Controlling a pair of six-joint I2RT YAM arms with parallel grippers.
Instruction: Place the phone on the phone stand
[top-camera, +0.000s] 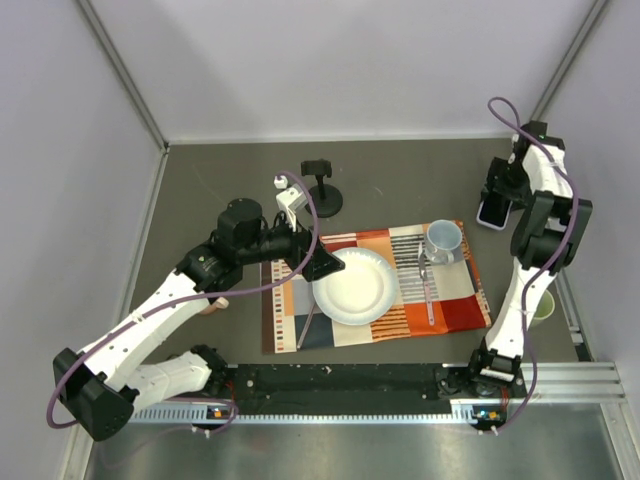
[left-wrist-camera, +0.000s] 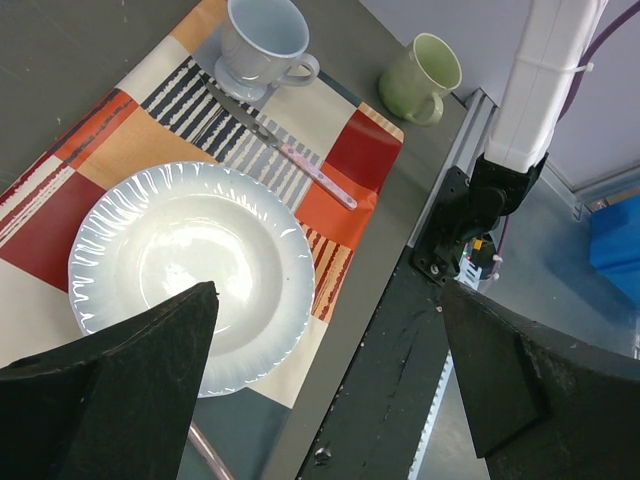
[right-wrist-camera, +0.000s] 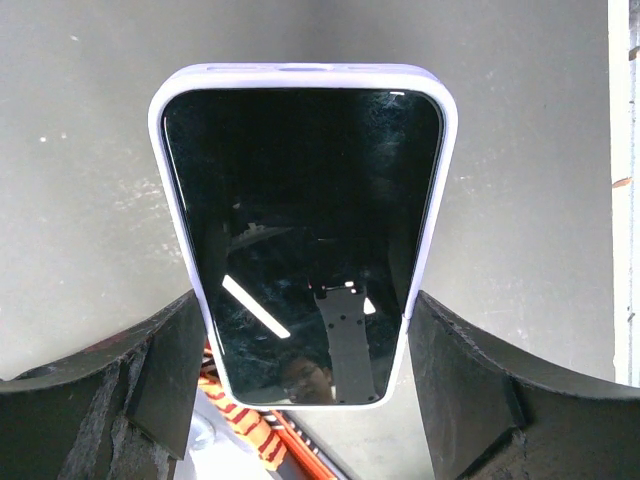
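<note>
The phone (right-wrist-camera: 300, 230), with a glossy black screen and a pale lavender edge, sits between my right gripper's (right-wrist-camera: 305, 335) fingers, which press on both long edges. It is held off the table, and a striped placemat shows beneath its near end. In the top view the phone (top-camera: 490, 211) hangs at the right gripper (top-camera: 497, 195) near the right wall. The black phone stand (top-camera: 322, 195) stands at the back centre, just behind the placemat. My left gripper (top-camera: 325, 265) is open and empty over the plate's left rim, and its jaws stand wide apart in the left wrist view (left-wrist-camera: 330, 340).
A striped placemat (top-camera: 455, 305) holds a white plate (top-camera: 354, 286), a blue-grey mug (top-camera: 444, 239) and cutlery (top-camera: 428, 290). A green mug (top-camera: 540, 305) stands right of the mat by the right arm. Walls enclose the left, back and right.
</note>
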